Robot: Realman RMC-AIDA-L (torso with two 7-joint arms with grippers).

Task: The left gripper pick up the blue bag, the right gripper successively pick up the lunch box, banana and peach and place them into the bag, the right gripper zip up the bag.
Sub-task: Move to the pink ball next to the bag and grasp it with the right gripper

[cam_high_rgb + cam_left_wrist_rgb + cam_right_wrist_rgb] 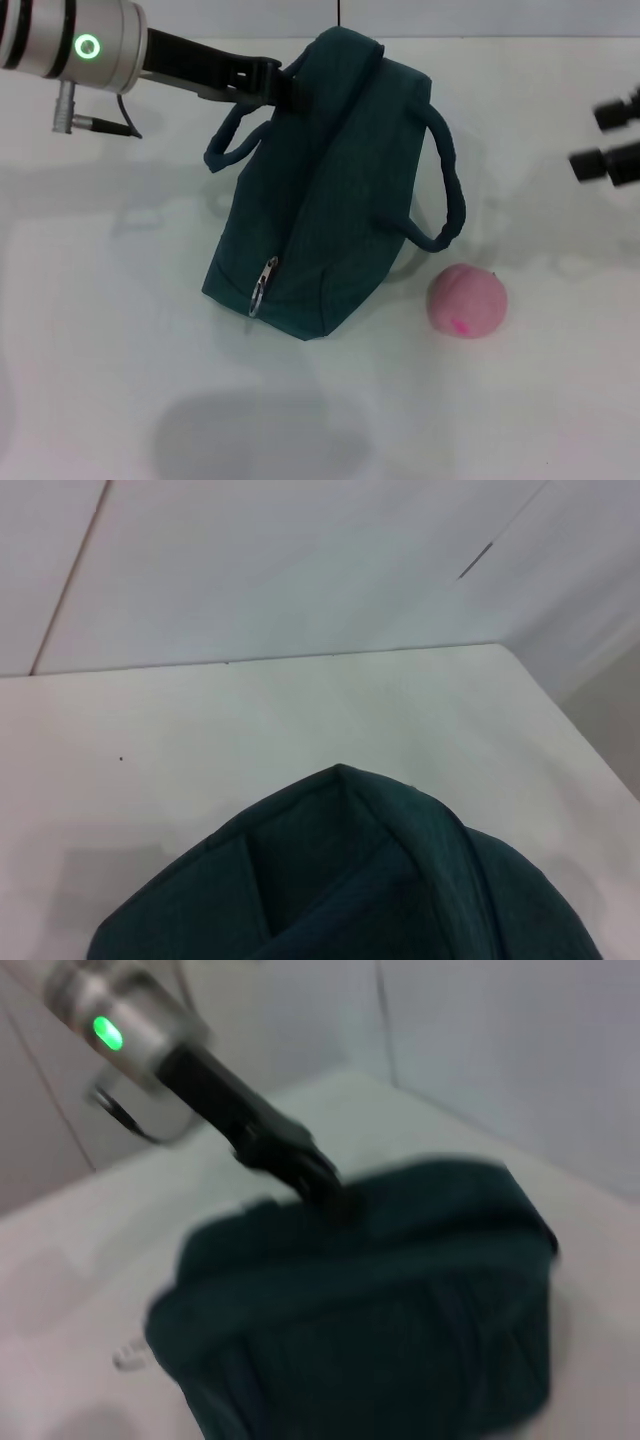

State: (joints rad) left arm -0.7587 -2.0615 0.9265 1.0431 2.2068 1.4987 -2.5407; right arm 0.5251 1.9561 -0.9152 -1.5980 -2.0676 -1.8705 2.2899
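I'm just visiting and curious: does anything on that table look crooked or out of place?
The dark teal fabric bag sits askew, leaning while the black left gripper holds its far top edge. The round pink peach lies loose on the white table beside it. The right gripper moves at the edge.

White table [100, 380]; pale wall panels [300, 570] behind its far edge.

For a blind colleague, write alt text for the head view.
A dark teal-blue fabric bag sits on a white table, the black left hand at its far end. A round pink peach lies beside it; the right hand moves at the edge.
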